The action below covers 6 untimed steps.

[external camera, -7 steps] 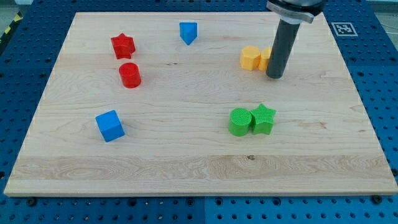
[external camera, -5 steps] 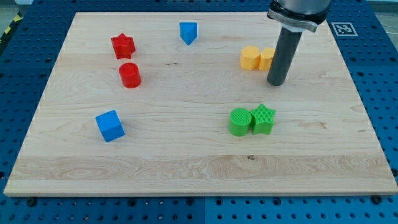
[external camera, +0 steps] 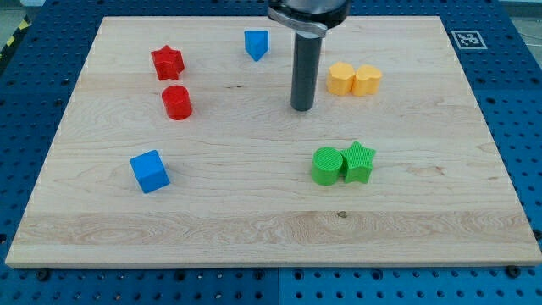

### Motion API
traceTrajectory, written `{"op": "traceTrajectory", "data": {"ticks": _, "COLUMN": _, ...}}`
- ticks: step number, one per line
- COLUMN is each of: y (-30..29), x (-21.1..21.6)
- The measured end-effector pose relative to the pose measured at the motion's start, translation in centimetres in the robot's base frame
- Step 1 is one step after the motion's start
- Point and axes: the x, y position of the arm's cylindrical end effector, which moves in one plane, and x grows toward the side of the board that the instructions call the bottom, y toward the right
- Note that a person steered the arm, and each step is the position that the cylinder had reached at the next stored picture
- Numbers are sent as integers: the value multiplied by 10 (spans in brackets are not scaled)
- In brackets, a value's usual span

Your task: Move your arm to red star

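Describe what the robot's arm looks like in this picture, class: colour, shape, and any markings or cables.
Only the arm's end shows: a straight, round rod, dark grey to black, with a smooth, slightly shiny surface. At the view's top it widens into a thicker dark collar, cut off by the picture's edge. My tip is blunt and flat. No cables, markings or fingers are visible.
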Motion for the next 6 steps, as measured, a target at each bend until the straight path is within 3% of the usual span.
{"op": "traceTrajectory", "data": {"ticks": 4, "y": -77, "x": -21}}
{"op": "traceTrajectory", "data": {"ticks": 6, "y": -78, "x": -21}}
